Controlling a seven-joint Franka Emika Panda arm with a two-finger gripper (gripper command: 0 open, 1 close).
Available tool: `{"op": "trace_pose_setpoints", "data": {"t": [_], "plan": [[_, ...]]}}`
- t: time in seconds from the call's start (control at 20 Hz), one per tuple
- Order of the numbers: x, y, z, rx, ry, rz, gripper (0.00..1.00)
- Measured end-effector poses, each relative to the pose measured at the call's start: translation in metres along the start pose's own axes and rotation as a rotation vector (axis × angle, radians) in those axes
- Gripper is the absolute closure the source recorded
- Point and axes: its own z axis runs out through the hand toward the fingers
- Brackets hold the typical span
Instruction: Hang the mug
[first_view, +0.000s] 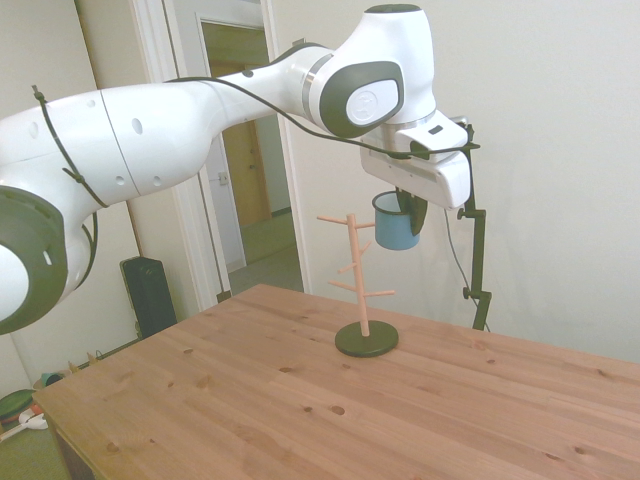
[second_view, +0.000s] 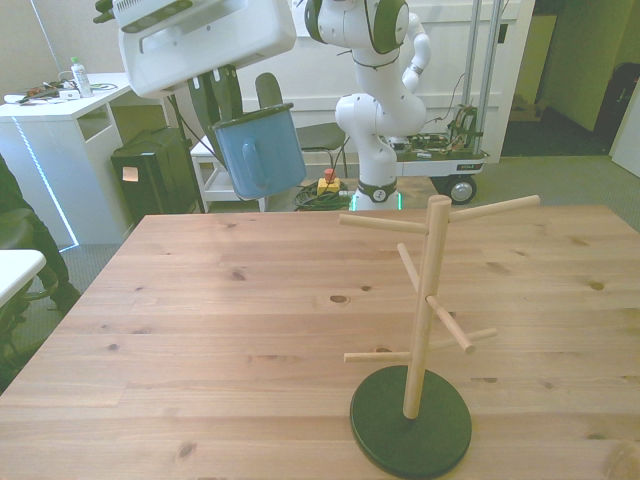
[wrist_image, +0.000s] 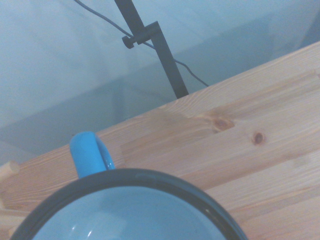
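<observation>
Nearest you in the front view, the peg stand (second_view: 424, 330) waits on the surface (second_view: 200, 330). Farther left, aloft, your end effector (second_view: 240, 100) pinches the mug (second_view: 260, 150) by its rim: rigid, light, probably slick enamel, so present its handle (second_view: 250, 160) gently.

Mug (wrist_image: 130, 210) rim cut off in wrist view; end effector (first_view: 410, 215) fingertips hidden.

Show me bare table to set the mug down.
Table is bare across the front view's left and middle, under the held mug. Only the peg stand, with its dark base, crowds the front view's right near edge.
</observation>
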Motion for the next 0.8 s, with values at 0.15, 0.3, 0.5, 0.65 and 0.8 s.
{"op": "trace_pose_setpoints", "data": {"t": [0.15,0.3,0.5,0.65,0.8], "plan": [[-0.003,-0.008,0.008,-0.004,-0.004,-0.005,1.0],[-0.004,-0.012,0.013,-0.009,-0.008,-0.01,1.0],[-0.011,-0.018,0.017,-0.013,-0.012,-0.023,1.0],[-0.016,-0.022,0.023,-0.022,-0.015,-0.028,1.0],[-0.019,-0.025,0.028,-0.031,-0.012,-0.025,1.0]]}}
